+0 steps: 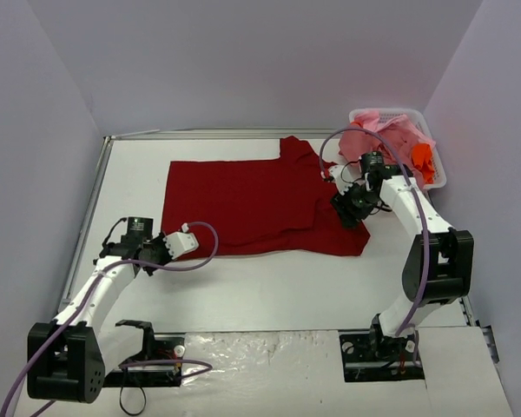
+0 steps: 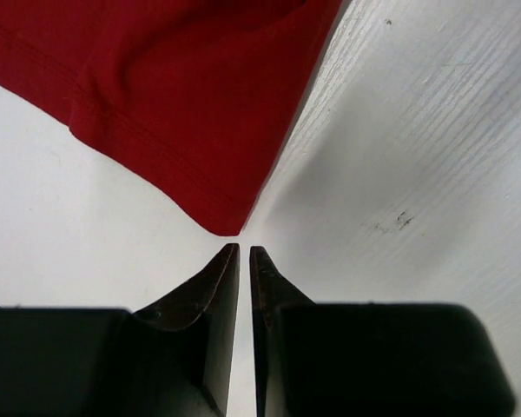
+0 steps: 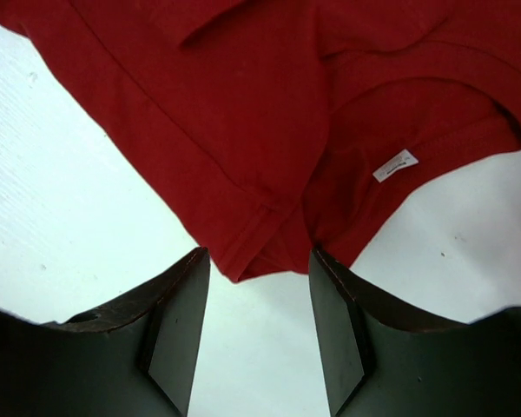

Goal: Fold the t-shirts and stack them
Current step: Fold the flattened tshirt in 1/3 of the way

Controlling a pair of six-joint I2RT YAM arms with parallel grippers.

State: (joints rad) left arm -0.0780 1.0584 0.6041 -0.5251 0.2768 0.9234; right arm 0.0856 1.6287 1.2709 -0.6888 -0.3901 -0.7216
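The left hand (image 2: 244, 252) is closed on nothing, just short of a corner of the red cotton t-shirt (image 1: 243, 204), which lies partly folded on the white table (image 1: 269, 287). The right hand (image 3: 259, 254) is open and straddles its collar-side edge. The white plastic basket (image 1: 384, 111) holds more garments, so most folding probably remains, with nothing stacked.

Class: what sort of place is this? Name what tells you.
Likely a robot lab training cell: a white walled tabletop, two bolted white robot arms, and a white plastic laundry basket beside a spread red t-shirt.
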